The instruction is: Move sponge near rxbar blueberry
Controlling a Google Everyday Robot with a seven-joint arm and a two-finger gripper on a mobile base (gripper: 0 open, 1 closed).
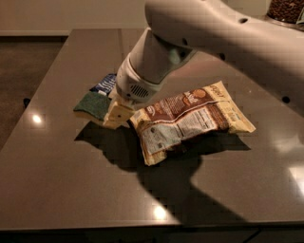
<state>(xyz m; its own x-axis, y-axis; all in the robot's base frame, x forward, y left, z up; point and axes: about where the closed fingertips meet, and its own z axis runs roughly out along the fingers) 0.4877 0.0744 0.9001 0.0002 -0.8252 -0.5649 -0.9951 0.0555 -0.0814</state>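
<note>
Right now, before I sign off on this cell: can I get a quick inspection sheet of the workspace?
Surface: dark glossy table, a few glare spots, no spills seen.
Job's things: sponge green side up, just in front of the rxbar blueberry. Whether they touch cannot be told. The arm hides part of the bar.
Clutter: brown-and-cream snack bag, right of the sponge.
Grippers: gripper low at the sponge's right edge, between the sponge and the bag.
Cables: nothing seen.
Surroundings: dark floor left of the table; jar with dark contents at the far right.
</note>
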